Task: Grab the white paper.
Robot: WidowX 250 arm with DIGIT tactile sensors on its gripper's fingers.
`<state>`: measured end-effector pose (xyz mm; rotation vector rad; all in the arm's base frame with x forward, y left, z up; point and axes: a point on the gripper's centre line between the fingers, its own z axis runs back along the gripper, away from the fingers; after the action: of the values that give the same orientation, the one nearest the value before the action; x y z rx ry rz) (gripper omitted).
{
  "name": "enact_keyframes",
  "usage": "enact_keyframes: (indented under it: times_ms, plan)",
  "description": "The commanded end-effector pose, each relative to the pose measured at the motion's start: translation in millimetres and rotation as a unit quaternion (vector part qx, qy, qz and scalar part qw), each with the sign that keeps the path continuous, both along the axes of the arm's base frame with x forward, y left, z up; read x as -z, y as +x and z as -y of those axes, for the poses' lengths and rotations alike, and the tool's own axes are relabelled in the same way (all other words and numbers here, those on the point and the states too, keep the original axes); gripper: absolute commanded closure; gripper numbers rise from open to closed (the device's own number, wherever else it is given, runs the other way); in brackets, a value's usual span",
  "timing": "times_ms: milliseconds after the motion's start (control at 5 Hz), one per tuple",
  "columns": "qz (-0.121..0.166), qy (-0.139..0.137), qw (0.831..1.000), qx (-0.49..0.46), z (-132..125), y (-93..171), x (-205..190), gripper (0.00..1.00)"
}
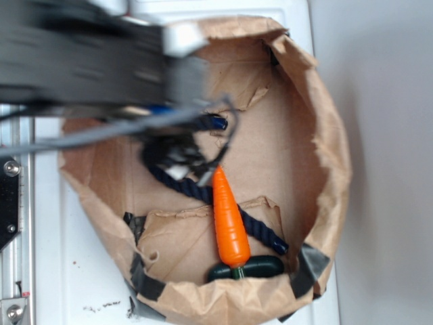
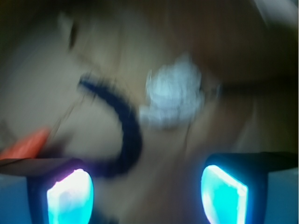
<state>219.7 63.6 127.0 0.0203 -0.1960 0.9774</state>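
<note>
- I'm seeing the brown bag's (image 1: 325, 135) crumpled walls ringing the floor.
- My hand (image 2: 147, 186) is hanging spread wide, empty; the white paper (image 2: 174, 95) is lying ahead, apart, beside the dark rope (image 2: 126, 135).

Blurred arm (image 1: 81, 57) hides the white paper (image 2: 174, 95), itself smeared at the wrist

In the wrist view the gripper (image 2: 147, 186) has its two fingers wide apart, with bare bag floor between them. The white paper (image 2: 174, 95) sits above, in the middle. The dark rope (image 2: 122, 126) curves just left of it. The carrot (image 2: 25, 143) is at the far left. The brown paper bag (image 1: 325, 122) walls close in all around.
</note>
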Motion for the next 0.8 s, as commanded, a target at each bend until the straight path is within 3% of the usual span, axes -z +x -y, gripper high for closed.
enact_keyframes:
  times_ms: [0,600]
  plan:
    - [0.051,-0.001,0.988,-0.147,-13.4,-6.5,-0.9,0.0]
    - [0.041,0.006,0.977,-0.208,-22.2,43.4,-9.2,0.0]
